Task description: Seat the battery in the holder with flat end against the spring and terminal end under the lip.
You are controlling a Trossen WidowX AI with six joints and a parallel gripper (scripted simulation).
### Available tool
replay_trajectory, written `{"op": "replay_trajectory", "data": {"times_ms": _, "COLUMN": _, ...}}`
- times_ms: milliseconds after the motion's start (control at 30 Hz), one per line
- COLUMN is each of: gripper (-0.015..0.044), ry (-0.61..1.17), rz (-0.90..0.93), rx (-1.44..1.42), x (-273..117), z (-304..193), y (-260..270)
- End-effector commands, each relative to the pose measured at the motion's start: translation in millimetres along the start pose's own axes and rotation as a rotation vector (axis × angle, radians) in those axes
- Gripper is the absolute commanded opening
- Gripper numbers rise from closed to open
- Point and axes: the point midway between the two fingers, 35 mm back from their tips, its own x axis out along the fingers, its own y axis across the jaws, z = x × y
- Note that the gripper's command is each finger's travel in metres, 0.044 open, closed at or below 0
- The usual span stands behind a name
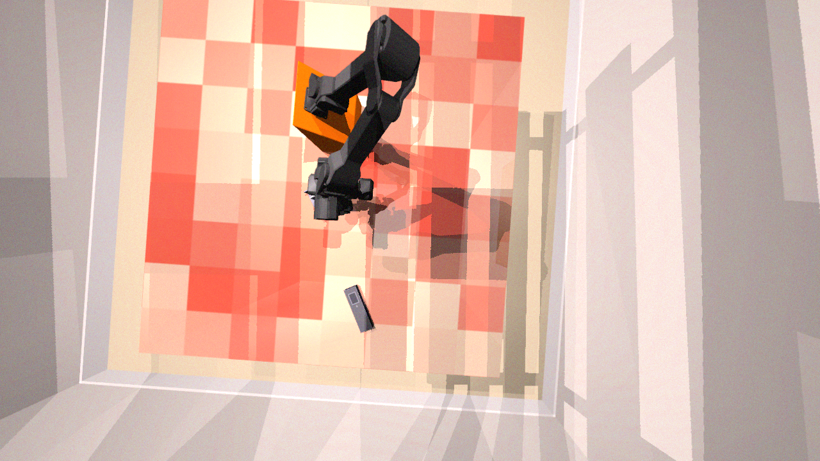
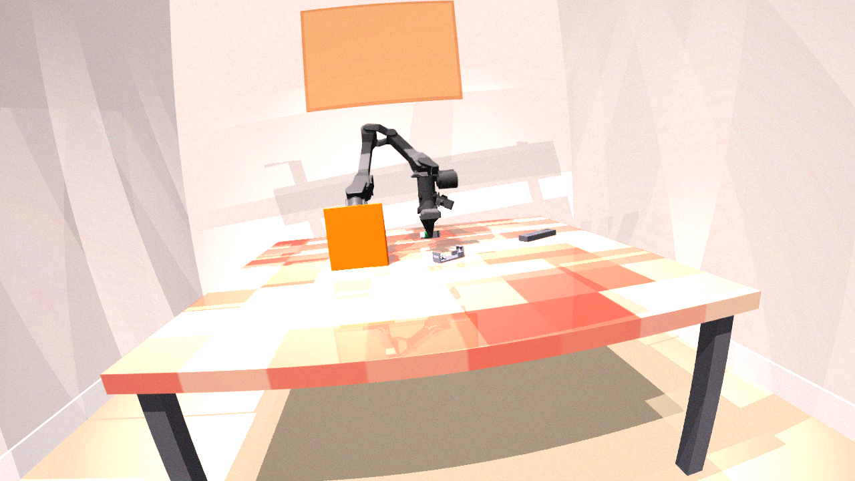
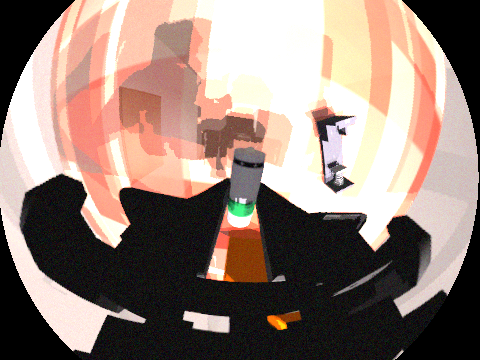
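Note:
The battery (image 3: 247,175) (image 2: 435,234) is grey with a dark ring at its far end, and a green band and white end nearer the camera in the wrist view. My gripper (image 3: 243,184) (image 2: 429,233) is shut on it. The battery lies roughly level and is held above the table, with space below it in the exterior view. The empty holder (image 3: 332,148) (image 2: 448,256) stands to the right in the wrist view, apart from the battery. Its spring (image 3: 339,177) is at the nearer end, its lip at the far end. In the top view the arm hides the battery and most of the holder.
An orange block (image 1: 321,129) (image 2: 357,237) stands beside the arm's base. A dark flat bar (image 1: 359,309) (image 2: 537,234) lies on the patterned table (image 2: 382,366), well away from the holder.

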Motion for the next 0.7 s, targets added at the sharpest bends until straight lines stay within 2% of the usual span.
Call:
{"op": "replay_trajectory", "data": {"times_ms": 0, "gripper": 0.0079, "ry": -0.007, "rz": -0.007, "rx": -0.069, "x": -7, "z": 11, "y": -13}}
{"op": "replay_trajectory", "data": {"times_ms": 667, "gripper": 0.0079, "ry": -0.013, "rz": -0.024, "rx": -0.541, "x": -30, "z": 44, "y": -125}}
